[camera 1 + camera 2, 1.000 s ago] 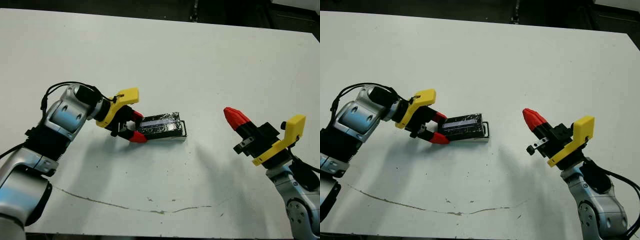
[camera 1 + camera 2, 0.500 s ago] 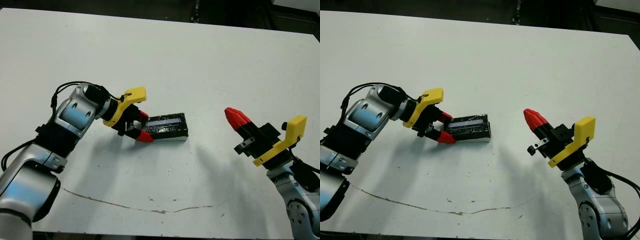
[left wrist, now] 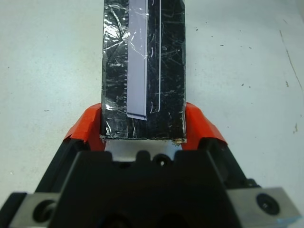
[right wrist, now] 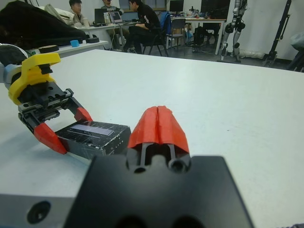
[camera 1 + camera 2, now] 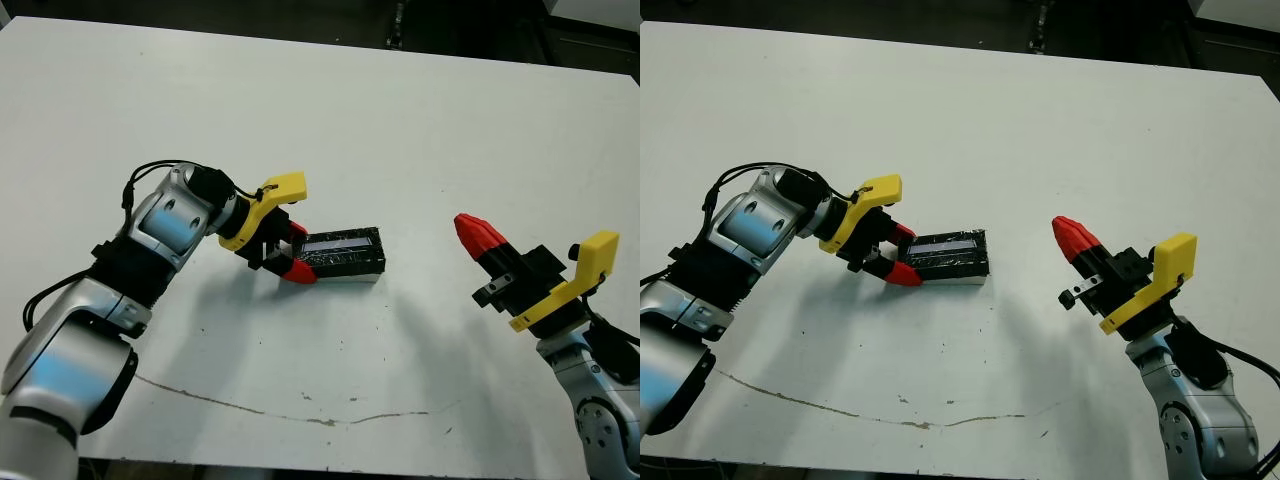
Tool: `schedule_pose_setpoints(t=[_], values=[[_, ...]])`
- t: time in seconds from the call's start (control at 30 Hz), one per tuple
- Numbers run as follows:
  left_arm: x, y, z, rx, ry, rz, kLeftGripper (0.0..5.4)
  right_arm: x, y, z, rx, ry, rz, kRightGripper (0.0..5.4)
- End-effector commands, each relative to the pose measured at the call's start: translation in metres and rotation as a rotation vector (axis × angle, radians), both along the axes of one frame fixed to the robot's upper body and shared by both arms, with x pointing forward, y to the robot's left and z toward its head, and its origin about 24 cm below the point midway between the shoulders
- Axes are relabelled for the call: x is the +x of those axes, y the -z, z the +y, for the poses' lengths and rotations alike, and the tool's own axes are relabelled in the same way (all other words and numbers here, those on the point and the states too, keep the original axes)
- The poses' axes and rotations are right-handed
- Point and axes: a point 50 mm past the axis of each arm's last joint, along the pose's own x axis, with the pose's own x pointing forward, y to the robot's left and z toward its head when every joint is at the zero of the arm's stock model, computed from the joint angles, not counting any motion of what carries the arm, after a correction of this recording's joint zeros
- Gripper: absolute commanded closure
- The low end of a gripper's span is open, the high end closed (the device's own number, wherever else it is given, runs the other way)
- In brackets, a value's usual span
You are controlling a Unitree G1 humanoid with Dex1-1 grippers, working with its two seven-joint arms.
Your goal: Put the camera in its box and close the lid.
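The black speckled lid [image 5: 345,250] with its pale strip lies flat over the box, near the table's middle. Of the box only a thin pale wall [image 5: 962,284] shows beneath the lid. The camera is hidden. My left gripper [image 5: 297,252] straddles the lid's left end. In the left wrist view both red fingers [image 3: 88,124] press against the sides of the lid [image 3: 142,61]. My right gripper [image 5: 476,236] hovers well to the right of the box, shut and holding nothing. Its wrist view looks across at the lid [image 4: 95,135] and the left gripper [image 4: 66,127].
A thin dark scratch [image 5: 300,415] runs along the table near its front edge. Bare white tabletop [image 5: 400,120] stretches behind and between the arms. Beyond the table's far side, seated people [image 4: 137,21] and desks show in the right wrist view.
The lid has slid rightward along the box, so the tray rim that stuck out at the right end is now covered. My left gripper followed it. The right arm stayed put.
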Motion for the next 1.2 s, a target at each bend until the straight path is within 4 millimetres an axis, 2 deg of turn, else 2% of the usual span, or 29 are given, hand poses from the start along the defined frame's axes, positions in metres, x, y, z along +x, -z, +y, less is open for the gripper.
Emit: schedule_pose_setpoints(t=[0.03, 0.07, 0.1, 0.4, 0.6, 0.97, 1.2], values=[[-0.017, 0.029, -0.042, -0.03, 0.109, 0.089, 2.23, -0.002, 0.001, -0.003, 0.003, 0.014, 0.008, 5.4], [-0.017, 0.029, -0.042, -0.027, 0.1, 0.078, 2.23, -0.002, 0.001, -0.003, 0.001, 0.013, 0.006, 5.4], [-0.017, 0.029, -0.043, -0.027, 0.102, 0.049, 1.94, -0.002, 0.001, -0.003, 0.004, 0.011, 0.007, 5.4], [-0.018, 0.027, -0.039, 0.031, 0.17, -0.149, 0.8, -0.002, 0.003, -0.003, 0.011, 0.005, 0.016, 5.4], [-0.018, 0.025, -0.037, 0.029, 0.166, -0.138, 0.02, -0.002, 0.003, -0.002, 0.014, 0.008, 0.026, 5.4], [-0.018, 0.026, -0.033, 0.008, 0.138, -0.147, 0.02, -0.002, 0.003, -0.002, 0.01, 0.002, 0.023, 5.4], [-0.015, 0.022, -0.021, -0.018, 0.072, -0.183, 0.02, -0.002, 0.003, -0.002, 0.006, 0.002, 0.026, 5.4]])
